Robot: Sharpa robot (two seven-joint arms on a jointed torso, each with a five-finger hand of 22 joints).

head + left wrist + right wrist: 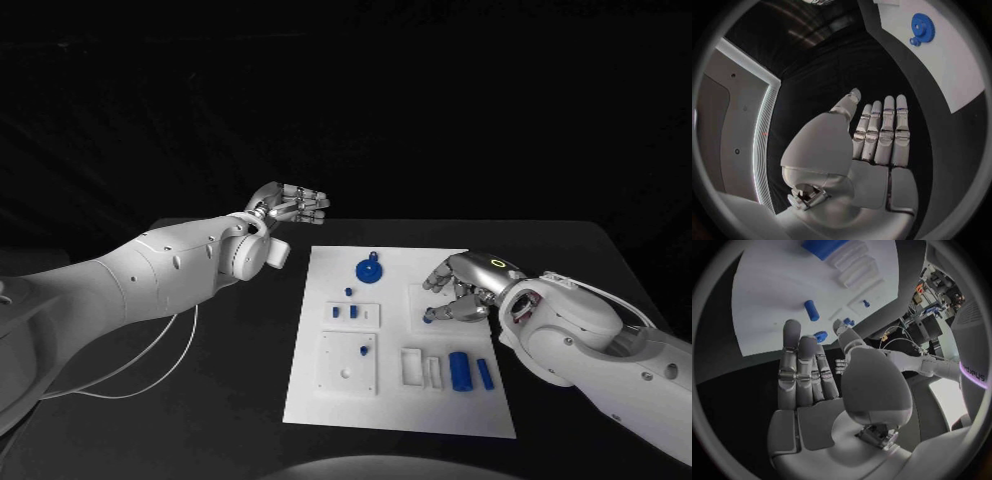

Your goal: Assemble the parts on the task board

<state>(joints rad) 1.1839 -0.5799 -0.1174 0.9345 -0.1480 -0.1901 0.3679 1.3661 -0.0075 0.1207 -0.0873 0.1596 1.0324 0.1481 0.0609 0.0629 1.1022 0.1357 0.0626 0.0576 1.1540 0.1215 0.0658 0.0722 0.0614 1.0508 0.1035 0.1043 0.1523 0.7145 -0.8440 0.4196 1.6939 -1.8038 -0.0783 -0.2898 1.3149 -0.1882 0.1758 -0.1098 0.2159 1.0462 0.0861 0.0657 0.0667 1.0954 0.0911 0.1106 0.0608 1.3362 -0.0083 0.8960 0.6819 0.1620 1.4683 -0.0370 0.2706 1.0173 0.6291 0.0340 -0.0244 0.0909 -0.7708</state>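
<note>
Board point(325, 400) lies at centre of the table point(577, 250), a white plate running from mid-frame to lower centre of the head view. Right robot hand point(464, 288) hovers over the board's right edge, at right of centre, fingers pointing down toward a small blue peg point(430, 320) just beneath the fingertips; whether they touch it or already pinch it, I cannot tell. In the right wrist view the fingers point(798, 365) stand nearly straight with the thumb apart, and a small blue piece point(821, 336) sits just past the tips, so the hand looks part open and empty. Left robot hand point(293, 205) is raised off the board above its upper left corner, fingers straight and side by side, holding nothing. Blue gear point(371, 268) sits near the board's top edge; a blue cylinder point(460, 370) and a smaller blue bar point(485, 374) lie at lower right, beside white slotted fixtures point(421, 368). Likely step: picking the peg. Risks, as judgement: the peg is small and may roll or tip away if the fingertips close off-centre; a shallow pinch could drop it in transit; the descending palm could also nudge the cylinder nearby.
</note>
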